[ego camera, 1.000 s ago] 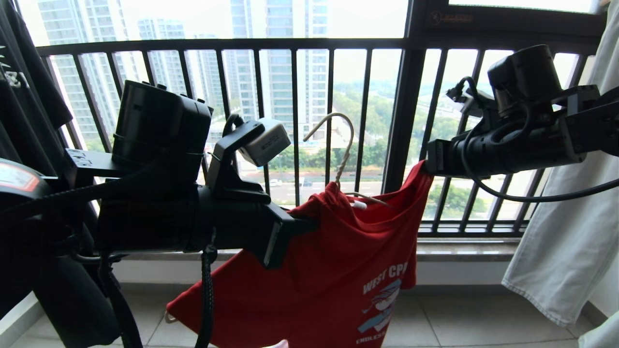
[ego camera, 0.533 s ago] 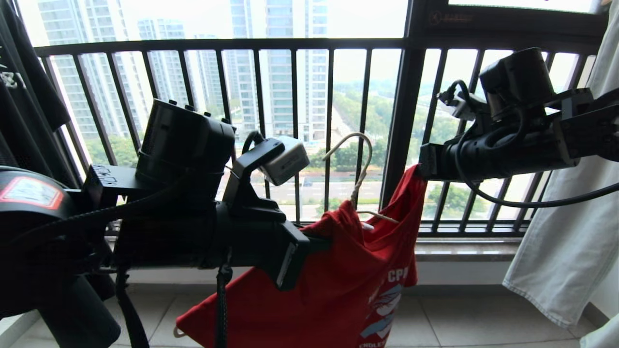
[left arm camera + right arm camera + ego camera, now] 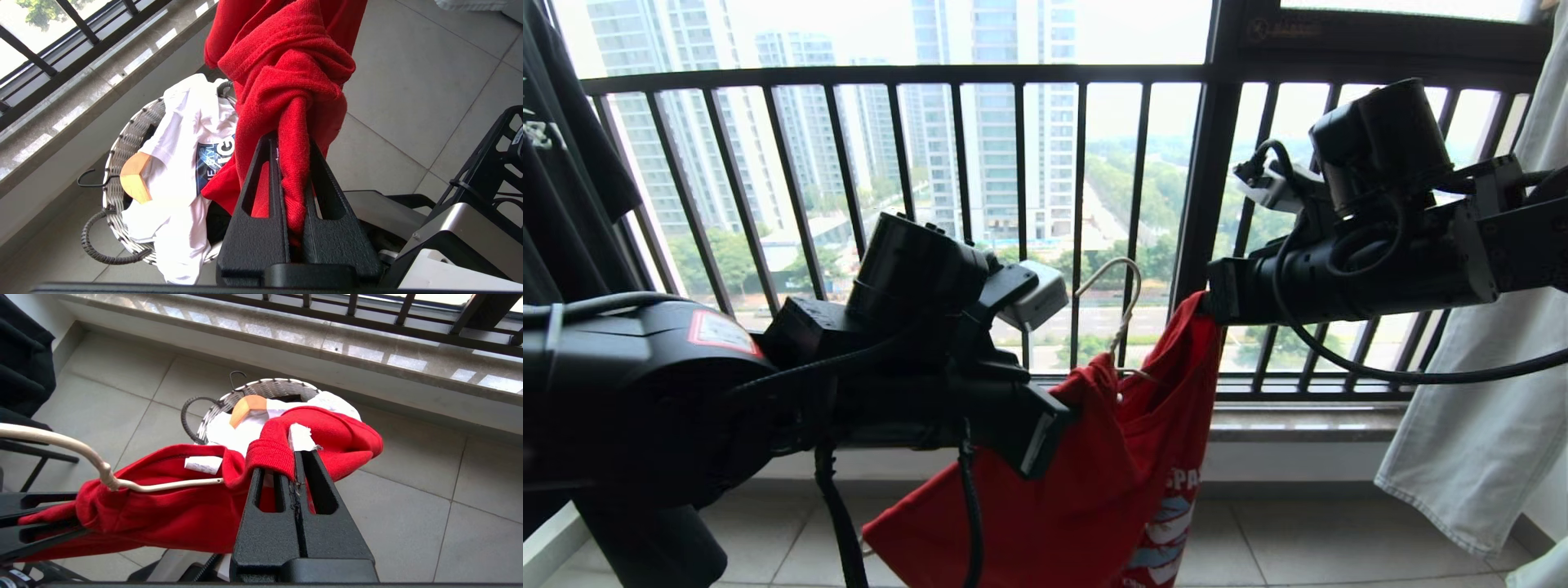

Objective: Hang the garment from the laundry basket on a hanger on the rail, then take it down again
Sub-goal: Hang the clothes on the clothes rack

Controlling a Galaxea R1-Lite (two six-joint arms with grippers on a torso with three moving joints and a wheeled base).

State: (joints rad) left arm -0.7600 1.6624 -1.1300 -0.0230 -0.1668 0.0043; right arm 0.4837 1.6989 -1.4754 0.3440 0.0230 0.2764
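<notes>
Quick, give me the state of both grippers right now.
Left gripper: shut on the red short-sleeved T-shirt, pinching a bunched fold.
Right gripper: shut on the same T-shirt at its ribbed neck edge.

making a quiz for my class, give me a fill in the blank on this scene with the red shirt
1. Both pincers, left and right, are shut on the ____ shirt.
2. The hook of the cream ____ sticks up out of the shirt's neck.
3. On the floor below stands a woven ____ holding a white garment.
4. Behind the shirt stands a black barred ____.

Missing words: red; hanger; basket; railing
</notes>
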